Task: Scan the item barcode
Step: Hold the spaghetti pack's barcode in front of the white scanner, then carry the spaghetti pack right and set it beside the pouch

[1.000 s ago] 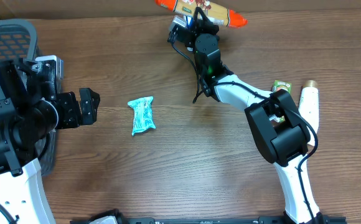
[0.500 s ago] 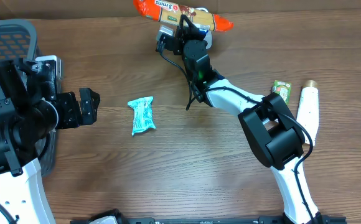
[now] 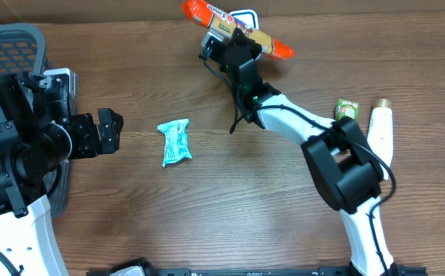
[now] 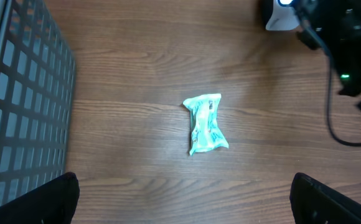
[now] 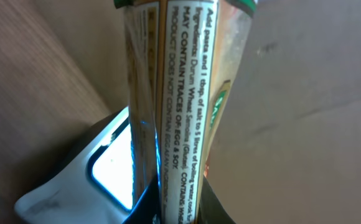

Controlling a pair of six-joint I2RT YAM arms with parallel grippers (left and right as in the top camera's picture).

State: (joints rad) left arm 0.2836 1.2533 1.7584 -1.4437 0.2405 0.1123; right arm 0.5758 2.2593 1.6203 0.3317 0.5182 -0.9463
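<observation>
While the packet (image 3: 207,14) sits over the scanner (image 3: 243,15) at the top centre of the overhead frame, my job is to get the barcode, not just any face, square to the window. In the right wrist view the packet (image 5: 180,93) runs up the middle of the frame. All I can read on it is the seam and the ingredients print; no barcode shows. The scanner's lit window (image 5: 109,168) glows at lower left, just behind the packet. I would roll the wrist slowly so each side of the packet faces the window in turn. I would keep it near the window without pressing on it, and pause at each face. The film looks glossy and creased, so I expect glare; a slight tilt should help the read.

The right gripper (image 3: 234,40) is clamped nearly closed on the packet's middle, with both orange ends sticking out to either side. That arm reaches from the lower right of the overhead frame, stretched long toward the top edge.

The left gripper (image 3: 110,131) has its jaws spread wide and holds nothing. It points steeply down at the left of the frame, beside the basket (image 3: 23,38), facing a teal pack (image 3: 175,142) lying well apart from it on the wood.
</observation>
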